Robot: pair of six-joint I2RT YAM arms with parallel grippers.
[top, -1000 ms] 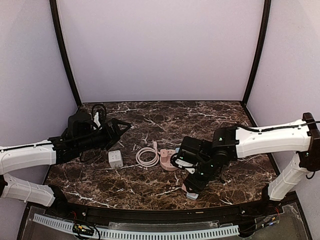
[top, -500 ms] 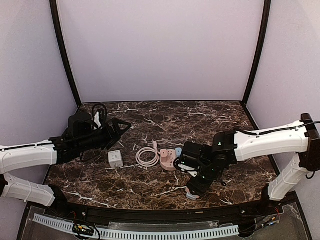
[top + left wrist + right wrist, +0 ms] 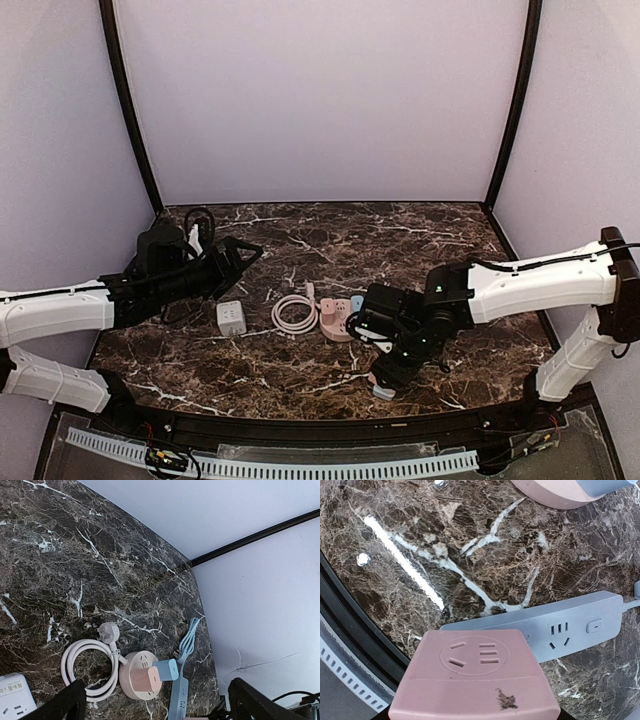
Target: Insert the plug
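My right gripper (image 3: 386,376) is shut on a pink plug adapter (image 3: 474,679), a square block whose socket face fills the bottom of the right wrist view; its fingers are hidden behind it. Directly beneath lies a light blue power strip (image 3: 560,624) with one free socket showing, its end near the table's front (image 3: 384,393). My left gripper (image 3: 238,254) hangs open and empty over the left side of the table, its dark fingertips (image 3: 69,705) at the frame's bottom corners.
A round pink socket (image 3: 131,666) carries a pink cube (image 3: 148,679) and a blue cube (image 3: 167,670). Beside it lie a coiled white cable (image 3: 294,313) with its plug (image 3: 107,631), a white cube adapter (image 3: 232,318) and a bundled blue cable (image 3: 188,640).
The right arm has shifted and turned slightly over the blue strip with the pink adapter in its grip. The left arm has not moved.
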